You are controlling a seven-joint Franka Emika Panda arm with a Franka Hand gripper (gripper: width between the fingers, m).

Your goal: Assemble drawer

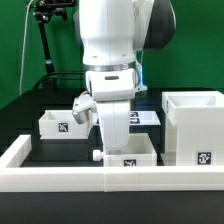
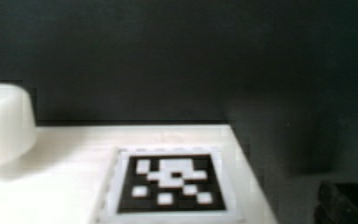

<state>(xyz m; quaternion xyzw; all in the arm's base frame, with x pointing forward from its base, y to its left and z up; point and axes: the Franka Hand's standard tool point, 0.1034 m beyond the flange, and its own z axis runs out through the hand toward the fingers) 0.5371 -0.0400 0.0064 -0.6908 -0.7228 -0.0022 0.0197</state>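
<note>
My gripper (image 1: 112, 134) hangs low over a small white drawer tray (image 1: 126, 150) that rests against the front border wall. In the wrist view this tray's white surface (image 2: 69, 150) and its black-and-white tag (image 2: 167, 180) fill the lower half. One dark finger (image 2: 354, 197) shows at the frame's edge, far from the middle, with nothing between the jaws, so the gripper is open. A rounded white piece (image 2: 2, 138) sits beside the tag. A second small tray (image 1: 60, 122) lies to the exterior view's left. The tall housing (image 1: 195, 125) stands at the right.
The long low white border wall (image 1: 60, 172) runs along the front and up the left side. The marker board (image 1: 146, 118) lies flat behind the arm. A dark stand (image 1: 42, 40) rises at the back left.
</note>
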